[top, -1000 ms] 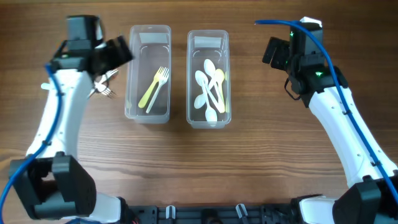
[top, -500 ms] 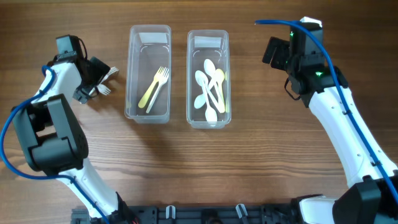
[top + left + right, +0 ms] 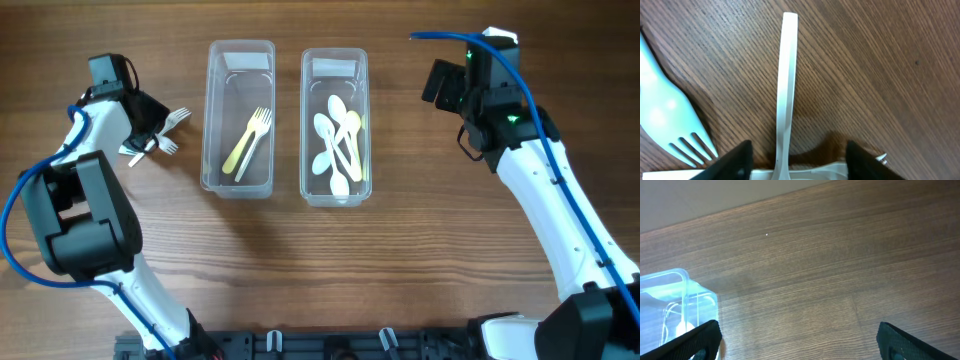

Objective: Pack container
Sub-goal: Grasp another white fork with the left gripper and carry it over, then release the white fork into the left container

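Two clear containers stand side by side. The left container (image 3: 213,100) holds a yellow fork and a white fork (image 3: 248,141). The right container (image 3: 362,110) holds several white and yellow spoons (image 3: 338,140). Loose white forks (image 3: 172,122) lie on the table left of the left container. My left gripper (image 3: 147,122) is low over them and open. In the left wrist view its fingers (image 3: 797,162) straddle one white fork's handle (image 3: 786,80), and another fork's head (image 3: 667,117) lies to the left. My right gripper (image 3: 441,84) is open and empty, right of the containers.
The right wrist view shows the open fingers (image 3: 800,342) above bare wood, with a corner of the spoon container (image 3: 687,297) at the lower left. The table's far edge (image 3: 740,202) runs across the top.
My left gripper has moved away from the left container's upper left edge, down and to the left onto the loose forks. The right arm has not moved.
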Controlling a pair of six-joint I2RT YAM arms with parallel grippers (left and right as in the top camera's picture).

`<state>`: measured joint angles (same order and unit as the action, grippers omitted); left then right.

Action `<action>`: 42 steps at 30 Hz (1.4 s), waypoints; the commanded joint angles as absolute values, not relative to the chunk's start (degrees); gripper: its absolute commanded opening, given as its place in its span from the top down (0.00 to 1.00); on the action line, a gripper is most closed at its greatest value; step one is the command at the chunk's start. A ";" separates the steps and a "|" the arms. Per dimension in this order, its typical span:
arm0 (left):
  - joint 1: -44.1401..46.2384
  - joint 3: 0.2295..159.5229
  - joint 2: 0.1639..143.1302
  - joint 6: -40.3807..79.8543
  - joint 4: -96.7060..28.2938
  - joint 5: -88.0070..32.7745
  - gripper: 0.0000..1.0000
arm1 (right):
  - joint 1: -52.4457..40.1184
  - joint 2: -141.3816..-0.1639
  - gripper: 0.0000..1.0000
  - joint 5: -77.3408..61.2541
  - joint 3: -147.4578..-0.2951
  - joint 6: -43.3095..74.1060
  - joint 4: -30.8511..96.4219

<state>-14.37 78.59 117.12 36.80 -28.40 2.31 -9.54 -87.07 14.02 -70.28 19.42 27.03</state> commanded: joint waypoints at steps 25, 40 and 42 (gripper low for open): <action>-13.54 82.63 84.95 36.21 -36.77 4.54 0.96 | -9.34 -87.13 0.00 15.03 -70.61 19.51 27.00; 6.55 82.46 95.31 10.44 -41.47 -4.67 0.96 | -9.34 -87.13 0.00 15.03 -70.61 19.53 27.00; 6.55 82.46 97.71 9.15 -41.89 -4.67 0.96 | -9.34 -87.13 0.00 15.03 -70.61 19.51 27.00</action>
